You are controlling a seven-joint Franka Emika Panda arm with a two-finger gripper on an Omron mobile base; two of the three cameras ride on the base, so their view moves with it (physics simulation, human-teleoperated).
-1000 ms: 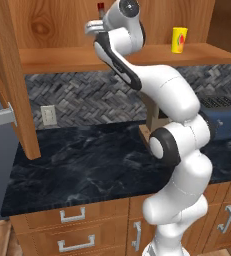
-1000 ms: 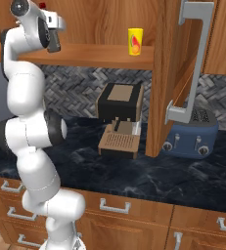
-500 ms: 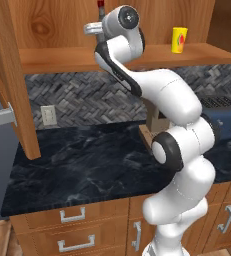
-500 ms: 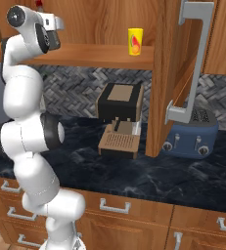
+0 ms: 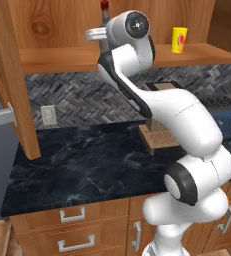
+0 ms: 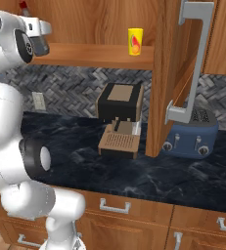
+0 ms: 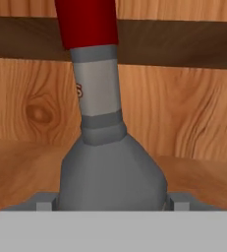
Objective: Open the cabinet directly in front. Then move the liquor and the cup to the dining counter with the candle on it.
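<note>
Bottle: grey translucent round-bodied liquor [image 7: 102, 147] with red cap, upright in the air, dead ahead, between fingertips.
End effector [image 7: 112, 202]: closed, holding the liquor.

The liquor [image 7: 110, 167] is grey with a paler neck band and a red cap, and the cup [image 5: 179, 39] is bright yellow with a red-orange mark. The cabinet [image 6: 170, 73] is medium-brown wood with silver handles. Below, the counter [image 5: 87, 165] is black veined marble, the backsplash [image 5: 82, 97] grey herringbone, the toaster [image 6: 192, 139] blue.
</note>
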